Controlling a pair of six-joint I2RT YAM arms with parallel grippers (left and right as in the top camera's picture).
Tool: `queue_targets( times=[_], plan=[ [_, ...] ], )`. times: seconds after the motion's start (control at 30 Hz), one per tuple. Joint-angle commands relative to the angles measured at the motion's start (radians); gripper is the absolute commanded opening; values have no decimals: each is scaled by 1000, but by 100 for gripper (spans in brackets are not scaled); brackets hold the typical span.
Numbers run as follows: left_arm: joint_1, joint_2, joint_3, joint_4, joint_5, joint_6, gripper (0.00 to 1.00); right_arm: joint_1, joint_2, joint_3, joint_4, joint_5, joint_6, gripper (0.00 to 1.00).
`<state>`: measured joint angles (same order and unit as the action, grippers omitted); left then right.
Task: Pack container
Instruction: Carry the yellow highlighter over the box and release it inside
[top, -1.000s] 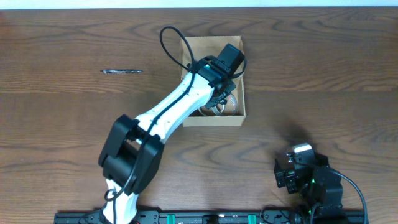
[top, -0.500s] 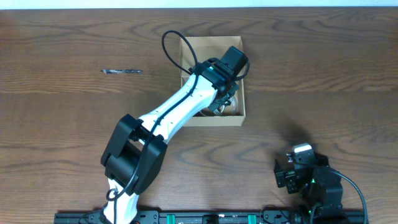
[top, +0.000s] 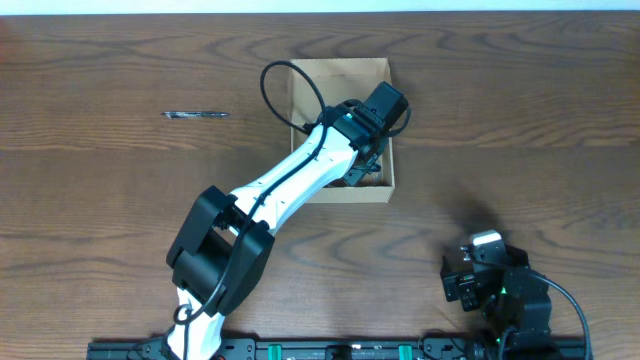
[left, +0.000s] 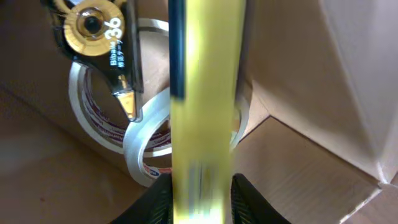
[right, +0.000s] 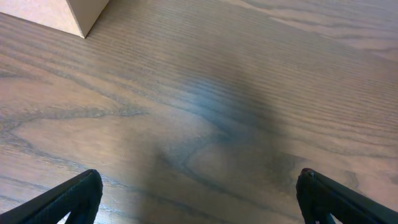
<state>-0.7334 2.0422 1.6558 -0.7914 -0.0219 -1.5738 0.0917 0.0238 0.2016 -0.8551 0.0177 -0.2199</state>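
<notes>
Left jaws narrow around a yellow edge-on roll (left: 202, 112), grip unclear, inside the tan cardboard box (top: 340, 75) beside clear tape rolls (left: 146, 146); right jaws wide.

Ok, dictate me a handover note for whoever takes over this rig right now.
Left gripper: down in the container, fingers flanking a long yellow item; gripped or released, unclear.
Right gripper: open, parked above bare table, holding nothing.
Done: clear tape rolls and a black tape dispenser lie in the container.
Left: settle the yellow item; probably pack the thin dark item on the table left of the container, then close it.
</notes>
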Motion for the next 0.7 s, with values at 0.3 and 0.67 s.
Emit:
queue_targets(
  times=[0.3,0.67],
  plan=[
    [-1,18,2,-9,-57,-69,69,-8,-6,-6,-2,-7,-13,99],
    [61,-112,4,-9,-147,-53,70,-8,-6,-6,-2,-7,-13,99]
  ],
)
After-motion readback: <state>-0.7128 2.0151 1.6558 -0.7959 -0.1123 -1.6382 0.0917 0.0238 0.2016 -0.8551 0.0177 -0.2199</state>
